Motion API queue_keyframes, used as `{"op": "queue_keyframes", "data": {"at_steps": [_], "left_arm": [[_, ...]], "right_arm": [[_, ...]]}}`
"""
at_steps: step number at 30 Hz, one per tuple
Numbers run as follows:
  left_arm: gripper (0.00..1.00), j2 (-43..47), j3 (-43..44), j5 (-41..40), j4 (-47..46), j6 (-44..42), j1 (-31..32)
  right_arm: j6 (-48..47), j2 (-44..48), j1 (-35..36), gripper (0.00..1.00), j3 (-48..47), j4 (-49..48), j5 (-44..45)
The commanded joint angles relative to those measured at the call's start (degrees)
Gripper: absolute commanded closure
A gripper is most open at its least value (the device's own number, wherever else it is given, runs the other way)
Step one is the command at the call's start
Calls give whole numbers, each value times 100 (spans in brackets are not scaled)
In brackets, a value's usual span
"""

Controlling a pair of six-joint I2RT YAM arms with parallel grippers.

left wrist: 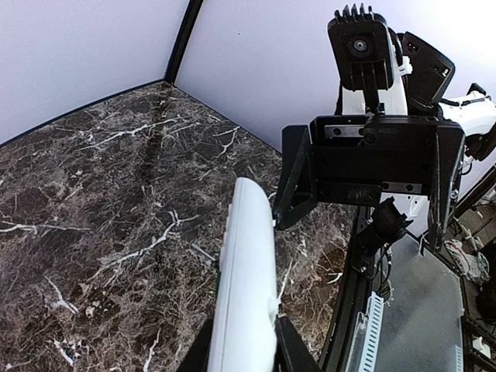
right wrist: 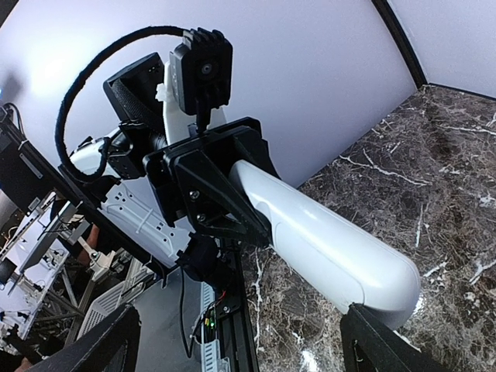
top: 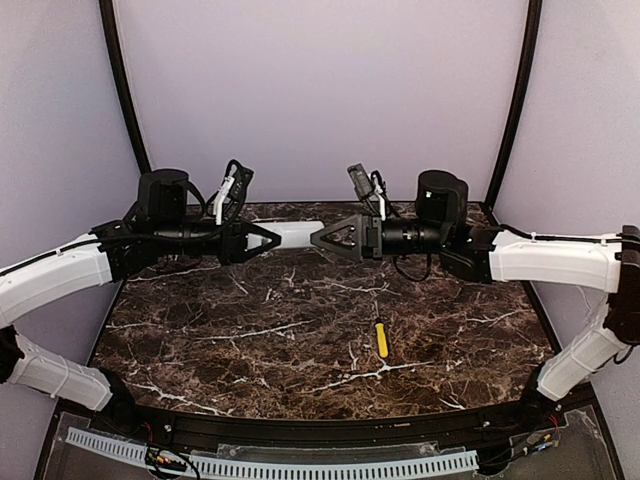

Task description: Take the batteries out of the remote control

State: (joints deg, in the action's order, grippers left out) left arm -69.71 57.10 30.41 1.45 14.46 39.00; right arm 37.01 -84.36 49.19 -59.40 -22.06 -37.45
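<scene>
left claw (top: 275, 239) clamps the remote control (top: 296, 234) aloft; right claw (top: 318, 238) wide around its end

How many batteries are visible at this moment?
0. None lies on the table; any may be hidden inside the remote, held above it by the left fingers.

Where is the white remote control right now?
Seen from the top camera, the remote control is in the air over the far middle of the table, one end clamped in the left fingers and the other close to the open right fingers.
</scene>
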Motion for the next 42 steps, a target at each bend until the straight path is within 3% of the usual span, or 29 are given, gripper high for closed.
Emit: {"op": "queue_keyframes", "data": {"at_steps": [1,42], "left_arm": [[100,132,-39,440,-550,-208,262],[100,136,23,-525,-213,-283,266]], "right_arm": [[-137,-242,376,11,-304,-197,-591],[-324,-340,558,10,-616,-223,-878]]}}
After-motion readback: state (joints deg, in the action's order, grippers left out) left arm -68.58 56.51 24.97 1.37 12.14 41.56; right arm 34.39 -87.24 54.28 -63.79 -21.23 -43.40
